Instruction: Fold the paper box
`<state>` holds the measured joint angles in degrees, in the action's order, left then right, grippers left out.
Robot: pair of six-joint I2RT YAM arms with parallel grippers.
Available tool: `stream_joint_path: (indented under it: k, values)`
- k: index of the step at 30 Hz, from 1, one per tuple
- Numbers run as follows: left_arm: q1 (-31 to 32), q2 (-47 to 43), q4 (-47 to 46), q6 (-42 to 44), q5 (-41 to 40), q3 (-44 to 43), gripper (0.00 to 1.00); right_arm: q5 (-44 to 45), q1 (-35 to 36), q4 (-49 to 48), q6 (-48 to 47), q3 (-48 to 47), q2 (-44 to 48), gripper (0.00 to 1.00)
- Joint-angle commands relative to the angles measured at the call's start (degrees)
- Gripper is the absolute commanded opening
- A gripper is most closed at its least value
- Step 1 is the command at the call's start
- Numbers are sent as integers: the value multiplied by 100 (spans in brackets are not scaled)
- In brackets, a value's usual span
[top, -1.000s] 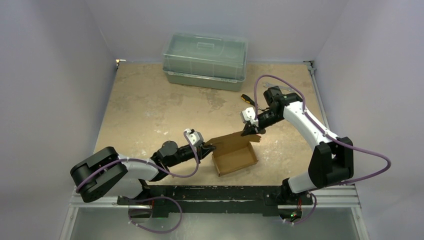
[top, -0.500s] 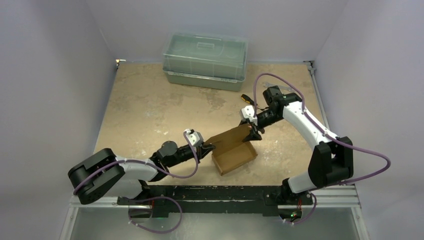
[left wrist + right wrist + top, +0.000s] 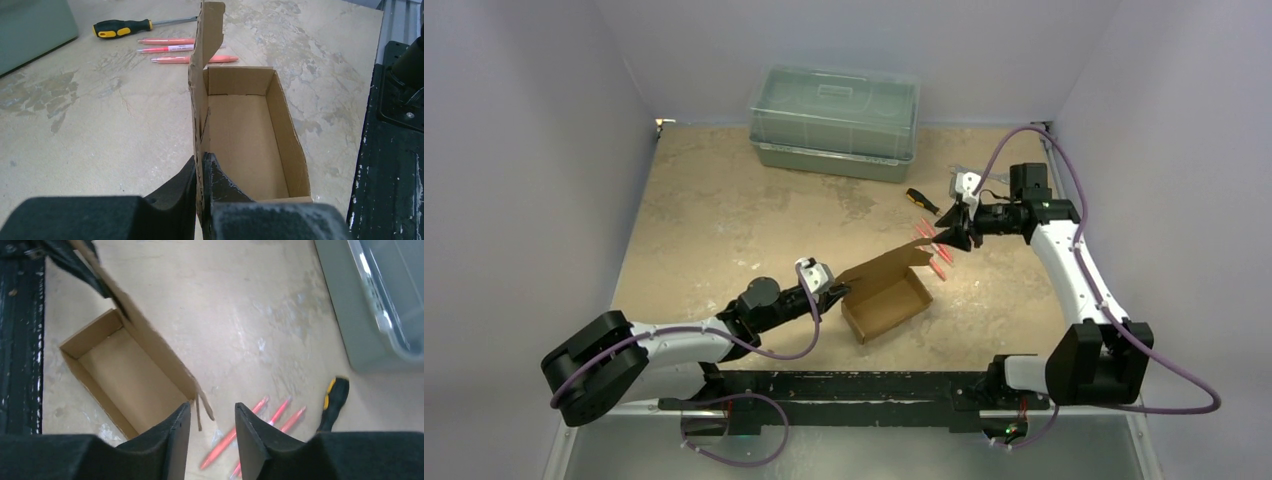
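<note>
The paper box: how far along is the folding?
Done: the paper box stands as an open tray, walls up. In hand: the left gripper pinches the wall bearing the upright lid flap; the right gripper hangs open above the pens, touching nothing. Left: folding that flap down to close it.

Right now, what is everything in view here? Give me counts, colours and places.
paper box: 1, brown, open-topped, near the middle of the table, one tall side panel standing up
storage bin: 1, grey-green with a clear lid, far edge of the table
screwdriver: 1, black and yellow handle, right of centre, beyond the pens
pens: 3, pinkish red, side by side just beyond the box
table: 1, mottled tan, under everything
left pincer: 1, black, shut on the box's tall side panel
right pincer: 1, black, open and empty, above the pens
</note>
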<state>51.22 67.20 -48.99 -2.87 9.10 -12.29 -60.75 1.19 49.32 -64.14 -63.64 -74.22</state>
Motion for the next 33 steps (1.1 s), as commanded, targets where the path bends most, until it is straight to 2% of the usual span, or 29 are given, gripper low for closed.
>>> stream_joint_path:
  k: [1, 3, 5, 9, 18, 19, 20, 24, 33]
  values:
    - [-13, -161, 330, 261, -27, -212, 0, 638, -101, -1835, 2210, 448, 0, 32]
    - [-15, -199, 360, 261, -35, -206, 0, 967, -102, -2539, 2782, 816, -24, 22]
    - [-12, -237, 377, 263, -40, -202, 0, 1293, -106, -2966, 3099, 1066, -105, 16]
    - [-15, -262, 345, 261, -49, -174, 0, 1380, -102, -3038, 3235, 1113, -415, 9]
    - [-9, -282, 277, 254, -80, -131, 0, 396, -163, -1941, 2374, 844, -1123, 5]
    - [-7, -286, 708, 253, -84, -125, 0, 269, -163, -1710, 2180, 806, -1178, 4]
    - [-9, -291, 314, 246, -88, -110, 0, 154, -93, -1526, 2011, 768, -1227, 4]
    - [-9, -298, 224, 235, -123, -89, 0, -209, 74, -863, 1291, 632, -1338, 3]
    - [-11, -278, 199, 226, -128, -94, 0, -521, 342, -446, 663, 633, -1363, 2]
